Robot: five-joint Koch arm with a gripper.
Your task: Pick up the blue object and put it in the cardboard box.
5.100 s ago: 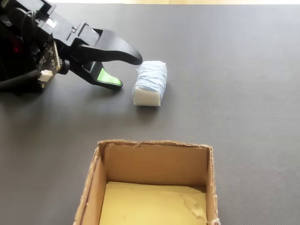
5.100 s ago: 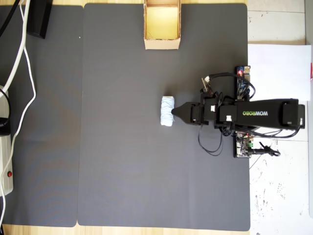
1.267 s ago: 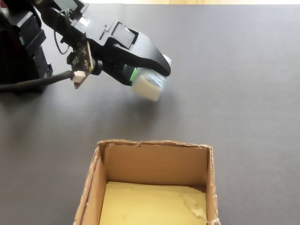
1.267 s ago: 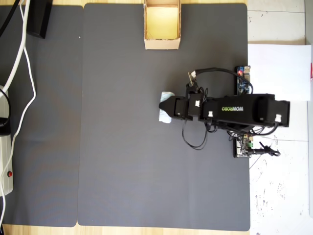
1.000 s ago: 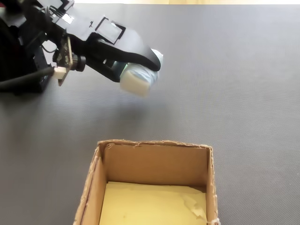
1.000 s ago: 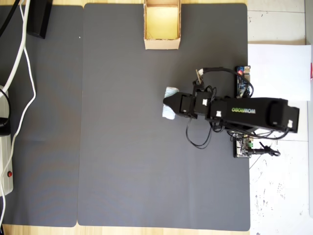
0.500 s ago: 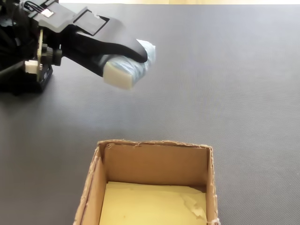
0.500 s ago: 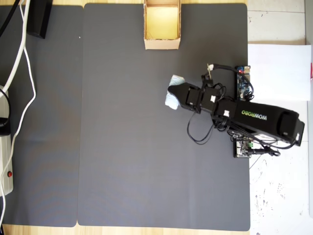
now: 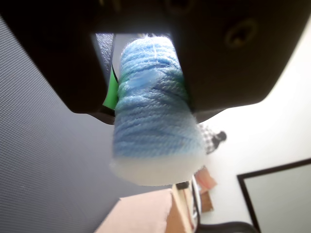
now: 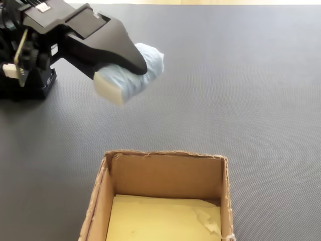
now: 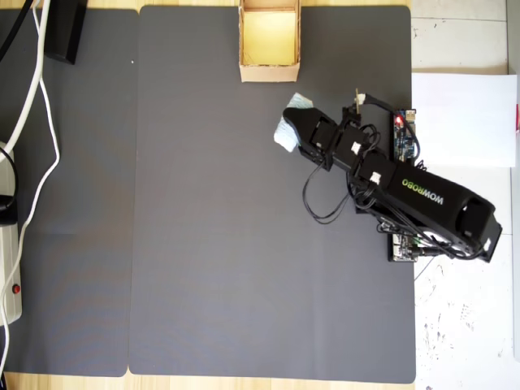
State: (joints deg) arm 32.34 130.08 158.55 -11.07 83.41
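The blue object (image 10: 141, 75), a pale blue yarn-wound roll with a white end, hangs tilted above the mat with my gripper (image 10: 131, 71) shut on it. In the wrist view the blue object (image 9: 153, 111) fills the gap between the black jaws, and a green pad (image 9: 111, 94) shows on its left. The overhead view puts the gripper (image 11: 294, 120) and the blue object (image 11: 285, 131) just below and right of the cardboard box (image 11: 269, 73). The fixed view shows the open cardboard box (image 10: 165, 173) in front, its yellowish floor bare.
A dark grey mat (image 11: 203, 244) covers the table. White cables (image 11: 36, 97) and a black block (image 11: 65, 28) lie at the overhead view's left edge. A white sheet (image 11: 463, 118) and a circuit board (image 11: 404, 134) sit beside the arm's base on the right.
The arm has swung toward the box, carrying the roll higher and closer to it; five seconds ago the roll lay on the mat in front of the open jaws.
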